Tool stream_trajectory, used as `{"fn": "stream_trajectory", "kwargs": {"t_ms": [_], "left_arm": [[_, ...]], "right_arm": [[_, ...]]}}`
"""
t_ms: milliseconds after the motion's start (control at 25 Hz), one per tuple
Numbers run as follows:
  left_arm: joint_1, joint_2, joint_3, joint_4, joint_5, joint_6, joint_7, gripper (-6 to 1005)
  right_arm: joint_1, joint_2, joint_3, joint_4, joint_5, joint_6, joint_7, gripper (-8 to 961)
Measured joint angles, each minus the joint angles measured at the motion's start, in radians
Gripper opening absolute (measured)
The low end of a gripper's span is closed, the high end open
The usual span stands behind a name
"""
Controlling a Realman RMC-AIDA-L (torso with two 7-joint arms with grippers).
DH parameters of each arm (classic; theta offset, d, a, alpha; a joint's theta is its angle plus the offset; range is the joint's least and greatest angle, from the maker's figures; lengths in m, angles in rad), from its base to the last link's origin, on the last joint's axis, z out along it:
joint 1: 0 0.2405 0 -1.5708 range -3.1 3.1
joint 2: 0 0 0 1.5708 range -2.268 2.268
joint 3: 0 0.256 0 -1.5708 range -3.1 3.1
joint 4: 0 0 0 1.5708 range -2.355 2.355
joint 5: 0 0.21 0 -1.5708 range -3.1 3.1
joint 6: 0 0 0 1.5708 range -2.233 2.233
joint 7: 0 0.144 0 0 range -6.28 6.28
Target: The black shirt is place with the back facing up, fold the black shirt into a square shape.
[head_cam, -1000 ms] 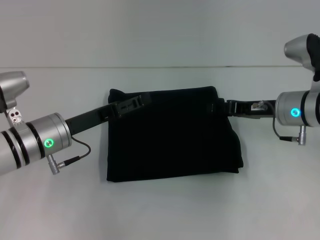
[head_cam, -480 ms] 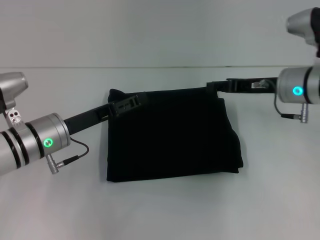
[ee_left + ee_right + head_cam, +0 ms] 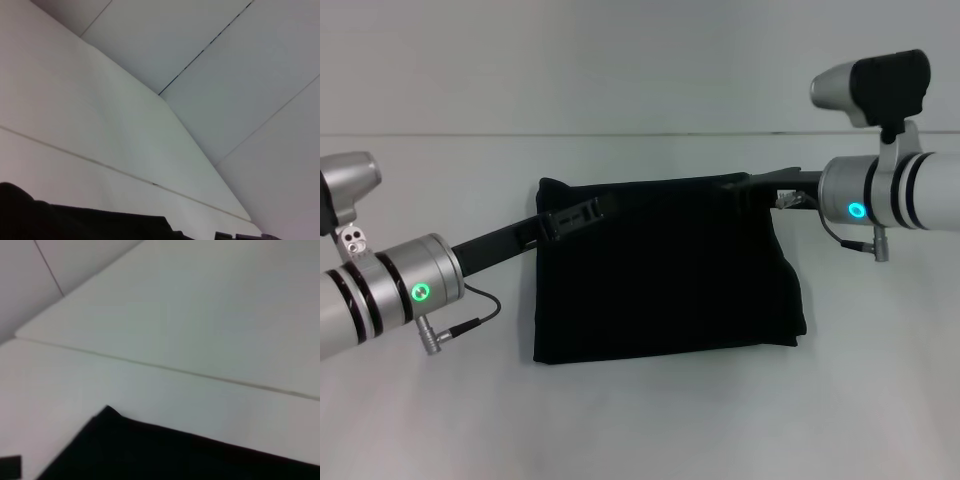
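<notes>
Fold nearly finished: the black shirt already lies as a compact block on the worktop.

From my head view the black shirt [image 3: 665, 270] sits flat in the middle of the white worktop [image 3: 640, 420], folded into a near-square with its far edge straight; its side toward my right arm looks a little loose and uneven, with layered edges showing near the corner closest to me. My left hand [image 3: 582, 212] reaches over the far corner on my left side, hovering above the fabric, and my right hand [image 3: 760, 184] hangs just above the far corner on my right side. Black fingers against black cloth: I cannot tell whether either hand is spread or pinching. I judge the main folds done; what remains is letting go, withdrawing both arms, and perhaps tidying that ragged side.
</notes>
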Motion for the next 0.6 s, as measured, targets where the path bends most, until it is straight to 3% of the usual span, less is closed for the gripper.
{"fn": "stream_trajectory", "kwargs": {"t_ms": [520,600], "left_arm": [[0.008,-0.005,0.021,-0.031,0.002,0.000,-0.002,961],[0.010,-0.006,0.022,-0.032,0.003,0.000,-0.004,961]], "right_arm": [[0.003,-0.003,-0.021,0.045,0.006,0.077,-0.090,-1],[0.004,-0.003,-0.052,0.048,0.005,0.090,-0.085,0]]}}
